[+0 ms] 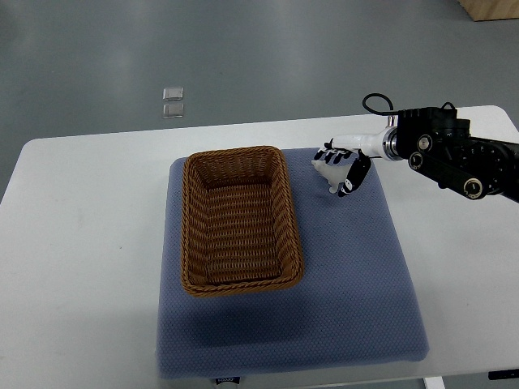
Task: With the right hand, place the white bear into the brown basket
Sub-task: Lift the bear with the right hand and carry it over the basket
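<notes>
The brown wicker basket (239, 219) sits empty on the left half of a blue mat (349, 275). My right arm comes in from the right edge, and its hand (342, 170) is down at the mat just right of the basket's far right corner. The black and white fingers (355, 173) are curled around a small white thing, the white bear (325, 169). Only part of the bear shows under the hand, and it is still on the mat. The left arm is out of view.
The mat lies on a white table (81, 243), with bare mat right of and in front of the basket. Two small clear objects (173, 103) lie on the grey floor beyond the table. A wooden corner (491, 8) shows at the top right.
</notes>
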You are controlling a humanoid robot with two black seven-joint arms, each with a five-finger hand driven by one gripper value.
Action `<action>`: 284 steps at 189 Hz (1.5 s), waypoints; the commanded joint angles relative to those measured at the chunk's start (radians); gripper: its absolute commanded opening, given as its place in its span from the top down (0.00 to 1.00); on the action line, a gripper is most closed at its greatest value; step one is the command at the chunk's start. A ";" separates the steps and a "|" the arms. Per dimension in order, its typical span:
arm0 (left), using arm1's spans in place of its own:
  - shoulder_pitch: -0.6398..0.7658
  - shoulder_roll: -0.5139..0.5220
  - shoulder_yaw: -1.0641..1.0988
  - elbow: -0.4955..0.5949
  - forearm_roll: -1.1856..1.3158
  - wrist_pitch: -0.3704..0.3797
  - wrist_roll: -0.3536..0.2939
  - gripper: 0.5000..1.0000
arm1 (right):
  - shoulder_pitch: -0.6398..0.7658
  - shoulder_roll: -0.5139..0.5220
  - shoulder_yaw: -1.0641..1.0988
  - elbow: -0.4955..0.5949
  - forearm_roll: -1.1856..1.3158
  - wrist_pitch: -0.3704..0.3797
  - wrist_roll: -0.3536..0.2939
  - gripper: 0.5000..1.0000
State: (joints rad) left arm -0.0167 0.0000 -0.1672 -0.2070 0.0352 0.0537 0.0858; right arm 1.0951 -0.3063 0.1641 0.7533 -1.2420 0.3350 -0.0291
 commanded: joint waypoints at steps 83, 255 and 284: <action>0.001 0.000 -0.001 0.001 -0.001 0.000 0.000 0.00 | -0.003 -0.001 -0.025 -0.029 -0.020 -0.027 0.003 1.00; 0.001 0.000 0.000 0.003 -0.001 0.000 0.000 0.00 | 0.275 -0.097 -0.003 0.370 0.246 -0.048 -0.012 1.00; 0.001 0.000 0.000 0.005 -0.001 0.000 0.000 0.00 | 0.273 -0.027 -0.012 0.368 0.246 -0.074 -0.012 1.00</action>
State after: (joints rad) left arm -0.0155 0.0000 -0.1672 -0.2035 0.0339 0.0537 0.0845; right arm 1.3686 -0.3734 0.1610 1.1212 -0.9967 0.2727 -0.0419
